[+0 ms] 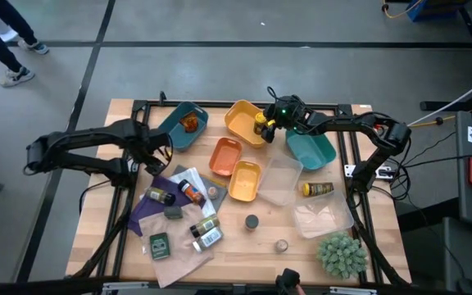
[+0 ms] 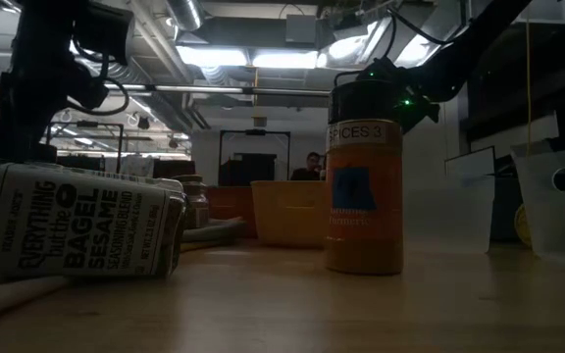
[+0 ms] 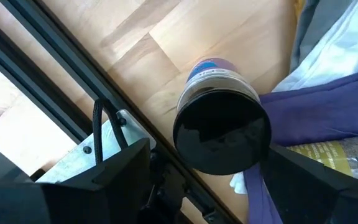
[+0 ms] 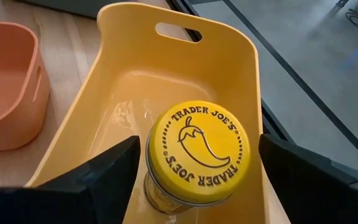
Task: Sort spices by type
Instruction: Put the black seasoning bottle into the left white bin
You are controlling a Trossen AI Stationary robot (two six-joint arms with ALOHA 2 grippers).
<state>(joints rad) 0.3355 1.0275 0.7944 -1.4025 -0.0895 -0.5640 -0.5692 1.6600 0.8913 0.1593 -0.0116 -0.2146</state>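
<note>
The wooden desk (image 1: 256, 238) is being worked over by both dark arms. At its far edge, the yellow plastic tray with a handle slot (image 4: 185, 68) is being entered by the right gripper (image 4: 194, 165), whose parted fingers are being kept either side of a yellow-lidded jar with a chilli emblem (image 4: 199, 152). Near the left edge, a dark-lidded jar with a blue label (image 3: 221, 124) is being straddled by the open left gripper (image 3: 219, 171), beside purple cloth (image 3: 328, 109).
</note>
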